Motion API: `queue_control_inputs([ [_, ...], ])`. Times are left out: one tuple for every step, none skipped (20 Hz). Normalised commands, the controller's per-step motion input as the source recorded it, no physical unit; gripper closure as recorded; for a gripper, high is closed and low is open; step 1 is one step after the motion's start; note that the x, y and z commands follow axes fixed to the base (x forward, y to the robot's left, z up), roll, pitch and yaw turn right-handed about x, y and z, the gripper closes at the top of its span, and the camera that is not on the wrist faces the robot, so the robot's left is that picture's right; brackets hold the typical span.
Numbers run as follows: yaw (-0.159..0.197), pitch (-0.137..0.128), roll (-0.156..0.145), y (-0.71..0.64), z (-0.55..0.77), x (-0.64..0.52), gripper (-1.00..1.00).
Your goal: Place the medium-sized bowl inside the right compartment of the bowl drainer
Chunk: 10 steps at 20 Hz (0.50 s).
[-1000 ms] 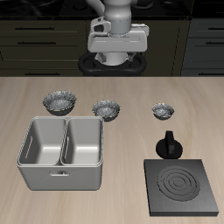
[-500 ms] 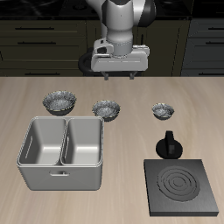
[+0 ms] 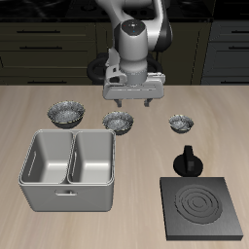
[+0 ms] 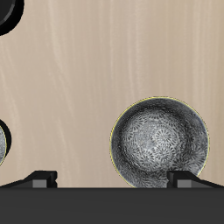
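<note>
The medium-sized bowl [image 3: 119, 121], silvery with a dark speckled inside, sits on the table just behind the bowl drainer [image 3: 58, 199]. It fills much of the wrist view [image 4: 160, 142]. The drainer is a light grey bin with two deep square wells, both empty. My gripper [image 3: 128, 101] hangs above and slightly behind the medium bowl, a little off to one side of it. It is open wide and empty. Both fingertips [image 4: 44, 178] show in the wrist view, one overlapping the bowl's rim.
A slightly larger bowl [image 3: 66, 114] sits behind the drainer's far corner. The smallest bowl [image 3: 180, 123] sits apart on the other side, its edge in the wrist view [image 4: 3, 144]. A black knob [image 3: 186, 160] and a black stove plate [image 3: 201, 207] lie near the front.
The gripper has come down and forward from high over the table's back edge to just above the medium bowl. The bowls and drainer have not moved.
</note>
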Motion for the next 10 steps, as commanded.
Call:
queue_control_inputs([
  [-0.009,0.119,0.026,-0.01,-0.50,0.18,-1.00],
  [-0.026,0.050,-0.002,-0.06,-0.36,0.08,-1.00],
  [-0.005,0.016,-0.038,-0.05,-0.26,0.04,-1.00],
  [-0.058,0.045,0.001,-0.11,-0.33,0.00,-1.00],
  [-0.026,0.011,-0.038,-0.04,-0.22,-0.01,-1.00],
  [-0.015,0.017,0.021,0.05,-0.29,0.00,-1.00],
  [-0.010,0.045,0.003,0.01,-0.31,-0.04,-1.00],
  [0.002,0.040,0.018,0.15,-0.35,0.11,-1.00],
  [-0.023,0.073,0.027,0.04,-0.29,0.06,-1.00],
  [-0.037,0.057,-0.016,0.02,-0.25,0.01,-1.00],
])
